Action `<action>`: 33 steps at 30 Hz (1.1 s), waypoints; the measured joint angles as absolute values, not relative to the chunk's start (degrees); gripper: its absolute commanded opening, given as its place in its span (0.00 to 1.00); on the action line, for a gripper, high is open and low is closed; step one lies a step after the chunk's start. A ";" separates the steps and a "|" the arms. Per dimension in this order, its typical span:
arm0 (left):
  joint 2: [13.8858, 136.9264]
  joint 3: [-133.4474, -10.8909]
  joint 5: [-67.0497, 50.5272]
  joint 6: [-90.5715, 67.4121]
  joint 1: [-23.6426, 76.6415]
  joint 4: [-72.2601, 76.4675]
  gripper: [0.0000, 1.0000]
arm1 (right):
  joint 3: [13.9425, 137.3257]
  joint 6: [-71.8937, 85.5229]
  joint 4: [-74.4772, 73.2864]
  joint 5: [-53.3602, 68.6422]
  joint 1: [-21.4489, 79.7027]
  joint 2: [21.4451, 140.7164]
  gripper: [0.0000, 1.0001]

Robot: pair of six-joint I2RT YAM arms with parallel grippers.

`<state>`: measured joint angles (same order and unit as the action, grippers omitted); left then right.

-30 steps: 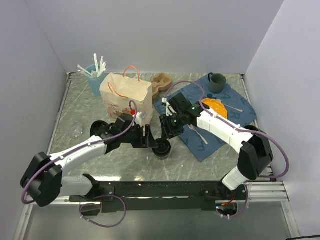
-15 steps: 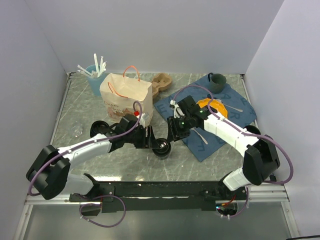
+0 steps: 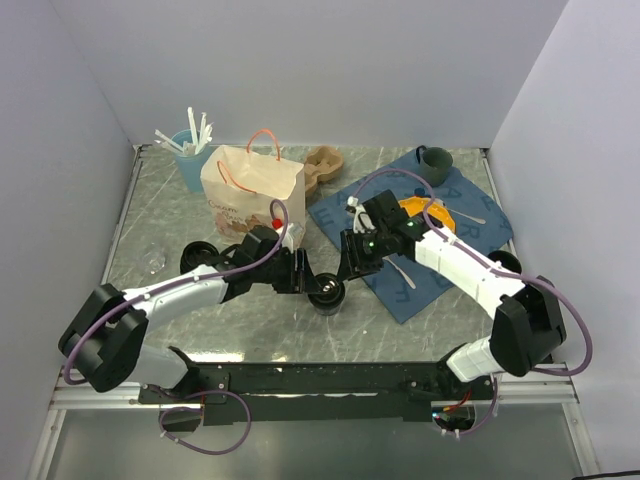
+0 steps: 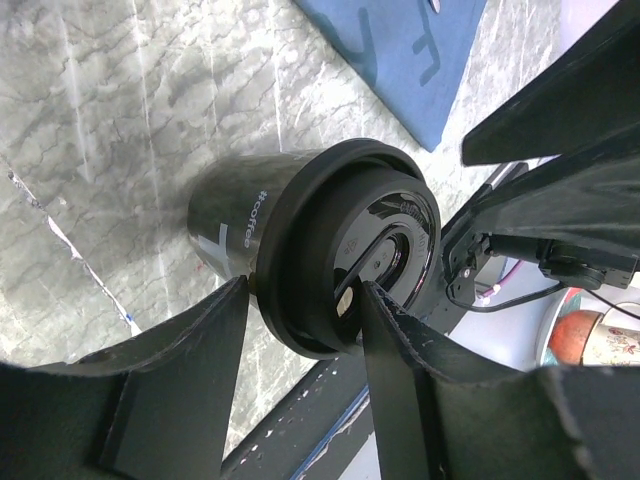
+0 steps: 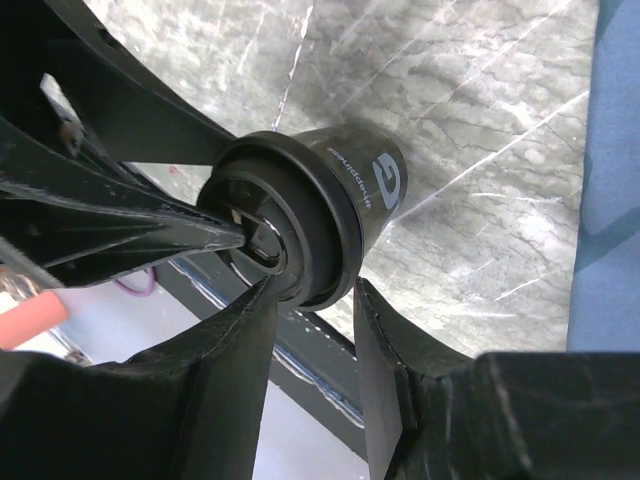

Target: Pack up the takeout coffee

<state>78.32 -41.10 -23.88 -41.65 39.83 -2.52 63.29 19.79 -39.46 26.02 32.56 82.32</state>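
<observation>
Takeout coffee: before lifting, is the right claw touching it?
Cannot tell. In the right wrist view the right claw overlaps the takeout coffee; contact unclear.

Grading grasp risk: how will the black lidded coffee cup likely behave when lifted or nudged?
The takeout coffee cup looks reusable, so probably rigid and not easily crushed if squeezed. Its glossy round wall may slip, and it would roll if tipped. The snap-on lid could pop off if gripped alone.
</observation>
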 measured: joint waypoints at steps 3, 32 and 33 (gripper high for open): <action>78.59 -41.15 -24.14 -41.63 39.83 -2.15 0.54 | 63.31 20.78 -39.46 26.09 31.51 81.36 0.44; 80.14 -42.17 -24.95 -41.39 39.83 -2.31 0.54 | 57.67 17.28 -33.56 37.34 25.10 85.71 0.31; 80.16 -42.17 -25.02 -41.39 39.83 -2.26 0.54 | 57.58 17.26 -33.32 37.39 25.10 85.86 0.31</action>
